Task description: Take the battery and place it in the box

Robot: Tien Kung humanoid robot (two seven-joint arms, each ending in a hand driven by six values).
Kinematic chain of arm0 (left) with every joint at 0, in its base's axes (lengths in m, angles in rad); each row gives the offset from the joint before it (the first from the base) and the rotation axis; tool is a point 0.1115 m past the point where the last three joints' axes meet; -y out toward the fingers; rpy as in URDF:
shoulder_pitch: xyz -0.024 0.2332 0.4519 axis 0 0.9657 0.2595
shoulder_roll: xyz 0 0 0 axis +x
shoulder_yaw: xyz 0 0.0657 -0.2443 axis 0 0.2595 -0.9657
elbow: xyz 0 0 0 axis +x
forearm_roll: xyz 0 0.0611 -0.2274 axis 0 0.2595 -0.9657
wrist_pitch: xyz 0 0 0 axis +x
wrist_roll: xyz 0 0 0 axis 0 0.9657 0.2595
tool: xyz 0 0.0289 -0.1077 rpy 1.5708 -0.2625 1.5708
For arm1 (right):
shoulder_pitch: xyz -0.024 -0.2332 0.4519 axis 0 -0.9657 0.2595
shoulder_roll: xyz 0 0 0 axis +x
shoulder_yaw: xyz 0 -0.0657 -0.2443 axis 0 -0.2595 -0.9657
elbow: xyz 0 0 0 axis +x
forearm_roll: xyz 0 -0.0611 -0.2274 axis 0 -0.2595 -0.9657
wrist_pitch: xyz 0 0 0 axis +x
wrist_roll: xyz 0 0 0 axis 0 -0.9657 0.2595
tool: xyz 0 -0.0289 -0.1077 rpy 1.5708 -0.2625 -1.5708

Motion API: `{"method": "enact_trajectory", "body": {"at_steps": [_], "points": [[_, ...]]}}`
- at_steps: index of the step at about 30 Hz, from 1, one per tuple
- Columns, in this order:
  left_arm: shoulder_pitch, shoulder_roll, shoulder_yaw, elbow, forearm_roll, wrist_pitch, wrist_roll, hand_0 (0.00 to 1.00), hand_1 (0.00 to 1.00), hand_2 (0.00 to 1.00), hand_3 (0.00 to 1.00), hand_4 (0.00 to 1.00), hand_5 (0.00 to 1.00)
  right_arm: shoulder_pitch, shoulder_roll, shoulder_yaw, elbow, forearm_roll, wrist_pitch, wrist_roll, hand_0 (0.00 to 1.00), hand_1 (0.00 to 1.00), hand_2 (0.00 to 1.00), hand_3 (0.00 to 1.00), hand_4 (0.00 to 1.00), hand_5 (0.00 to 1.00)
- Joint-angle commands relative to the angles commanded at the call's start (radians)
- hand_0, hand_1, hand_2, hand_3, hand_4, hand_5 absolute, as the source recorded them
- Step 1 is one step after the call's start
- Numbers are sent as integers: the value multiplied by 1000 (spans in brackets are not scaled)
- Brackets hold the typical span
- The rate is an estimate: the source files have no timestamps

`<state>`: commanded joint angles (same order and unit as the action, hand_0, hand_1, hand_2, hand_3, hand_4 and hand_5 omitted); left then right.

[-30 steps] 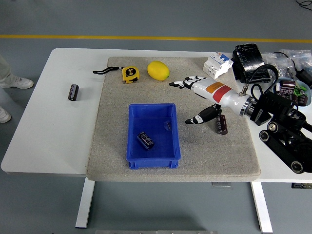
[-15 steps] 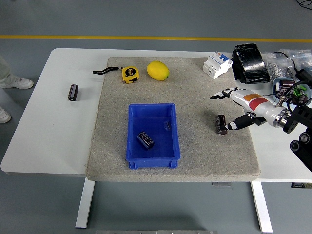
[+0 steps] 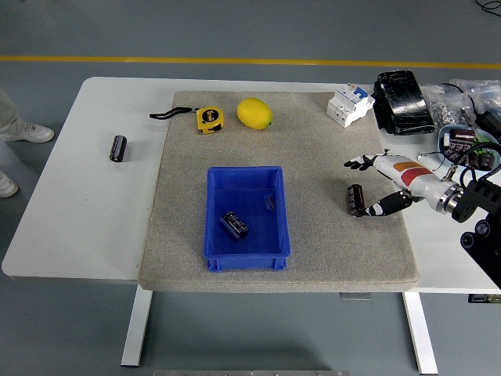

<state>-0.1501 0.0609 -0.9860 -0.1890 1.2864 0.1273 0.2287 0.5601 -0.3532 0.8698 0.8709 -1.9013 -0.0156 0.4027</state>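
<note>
A blue box stands on the grey mat, and one dark battery lies inside it. A second battery lies on the mat's right part. A third battery rests on the white table, far left. My right hand reaches in from the right, fingers spread and holding nothing. Its thumb tip is just right of the second battery, its other fingers above it. The left arm is out of sight.
A yellow tape measure and a yellow lemon sit at the mat's far edge. A white breaker, a black device and tangled cables crowd the back right. A person's shoes show at the left.
My right hand has drawn back to the right across the mat, from over the middle to the right edge. The battery beside it stays on the mat.
</note>
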Motion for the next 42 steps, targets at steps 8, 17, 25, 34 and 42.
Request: {"method": "enact_trajectory", "body": {"at_steps": [8, 17, 25, 34, 42], "points": [[0, -1, -3, 0, 7, -1, 1, 488, 506, 578, 698, 662, 814, 2, 7, -19, -1, 6, 3, -2, 912, 745, 775, 829, 998, 144], [0, -1, 3, -1, 3, -2, 2, 489, 503, 580, 698, 661, 815, 12, 23, -41, -49, 20, -16, 0, 900, 720, 751, 794, 998, 142], [-1, -2, 4, -2, 5, -4, 4, 489, 507, 580, 698, 660, 817, 20, 36, -56, -100, 41, -24, 3, 874, 689, 718, 756, 998, 146], [-5, -1, 3, -2, 12, -7, 4, 489, 503, 580, 697, 659, 818, 22, 39, -66, -106, 68, -47, 10, 793, 559, 561, 539, 803, 109], [-5, -1, 5, -3, 14, -8, 4, 489, 503, 580, 698, 658, 819, 24, 43, -69, -113, 79, -43, 5, 777, 516, 531, 502, 744, 101]]}}
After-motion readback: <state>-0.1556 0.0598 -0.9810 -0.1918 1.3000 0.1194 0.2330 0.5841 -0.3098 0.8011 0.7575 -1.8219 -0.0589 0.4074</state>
